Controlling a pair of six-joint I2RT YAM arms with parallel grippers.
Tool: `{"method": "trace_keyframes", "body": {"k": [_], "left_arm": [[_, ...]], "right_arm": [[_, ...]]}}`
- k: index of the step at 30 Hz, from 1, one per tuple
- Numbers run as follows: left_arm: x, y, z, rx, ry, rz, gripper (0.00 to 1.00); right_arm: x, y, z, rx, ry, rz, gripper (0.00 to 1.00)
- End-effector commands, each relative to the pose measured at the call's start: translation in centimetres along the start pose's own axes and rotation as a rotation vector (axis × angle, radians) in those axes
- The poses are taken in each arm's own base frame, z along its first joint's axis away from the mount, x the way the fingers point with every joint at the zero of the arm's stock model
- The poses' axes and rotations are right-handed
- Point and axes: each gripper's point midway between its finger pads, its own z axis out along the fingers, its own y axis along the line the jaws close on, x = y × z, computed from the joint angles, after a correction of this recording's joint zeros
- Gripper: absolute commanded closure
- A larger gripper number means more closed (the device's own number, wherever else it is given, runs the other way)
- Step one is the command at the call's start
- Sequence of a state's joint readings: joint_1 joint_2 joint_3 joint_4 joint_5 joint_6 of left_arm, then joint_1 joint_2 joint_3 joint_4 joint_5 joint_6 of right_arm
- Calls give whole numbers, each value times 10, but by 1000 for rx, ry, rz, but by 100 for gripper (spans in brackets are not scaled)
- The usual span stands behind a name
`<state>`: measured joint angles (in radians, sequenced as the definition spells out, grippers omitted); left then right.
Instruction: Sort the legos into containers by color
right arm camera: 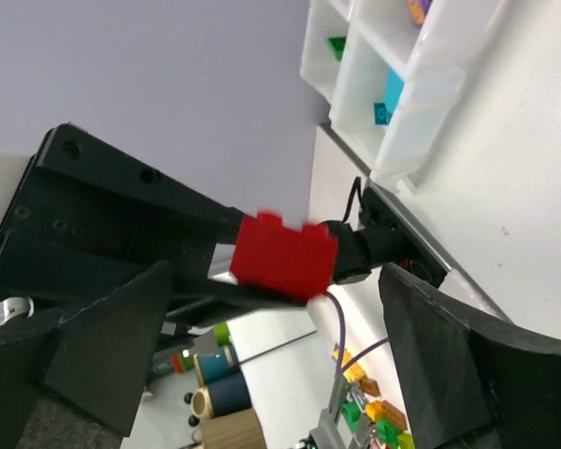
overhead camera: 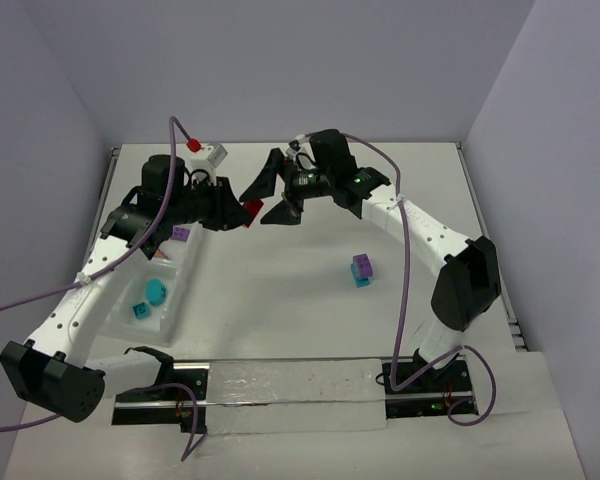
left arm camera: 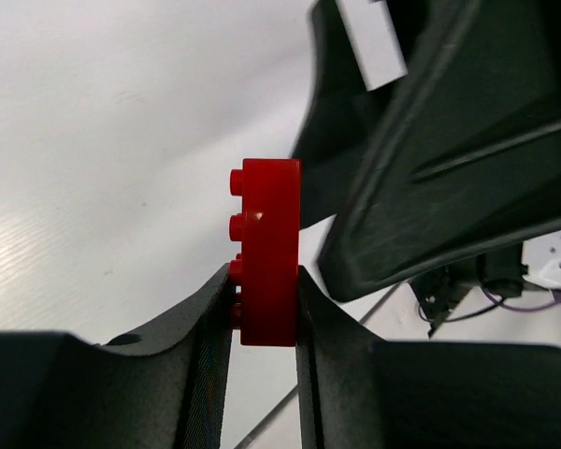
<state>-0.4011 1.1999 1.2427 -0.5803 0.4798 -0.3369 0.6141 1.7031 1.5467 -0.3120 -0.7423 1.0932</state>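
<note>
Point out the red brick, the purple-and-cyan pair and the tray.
red brick (left arm camera: 266, 253), left wrist view, its side face.
purple-and-cyan pair (overhead camera: 362, 264), top external view, purple brick.
tray (right arm camera: 428, 89), right wrist view, outer rim.

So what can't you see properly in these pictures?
- Top view: the left arm covers part of the tray, so some compartments are hidden.
- Right wrist view: the picture's edge cuts off the tray; the red brick is blurry.
- Left wrist view: the fingers of the left gripper hide the red brick's lower end.
</note>
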Motion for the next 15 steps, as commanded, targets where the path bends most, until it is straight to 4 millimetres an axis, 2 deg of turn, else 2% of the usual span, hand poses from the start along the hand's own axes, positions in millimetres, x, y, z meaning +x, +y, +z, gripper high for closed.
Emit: {"method": "trace_keyframes", "body": {"k": [1, 5, 9, 12, 14, 15], "left_arm": [[-6, 20, -1, -123, -24, -31, 100], [-5, 36, 0, -194, -23, -75, 100], [-17, 67, -12, -327, -76, -158, 100], [-30, 109, -34, -460, -145, -282, 100], [-33, 135, -47, -542, -181, -376, 100], [-32, 154, -58, -619, -199, -435, 100]], "right_arm": [[-10, 24, -34, -22, -64, -120, 0], [-19, 14, -53, 24, -112, -128, 0], [-32, -8, -79, 110, -192, -140, 0], [-40, -24, -99, 179, -249, -148, 0], [-45, -32, -111, 223, -283, -156, 0], [-46, -35, -116, 243, -296, -162, 0]]}}
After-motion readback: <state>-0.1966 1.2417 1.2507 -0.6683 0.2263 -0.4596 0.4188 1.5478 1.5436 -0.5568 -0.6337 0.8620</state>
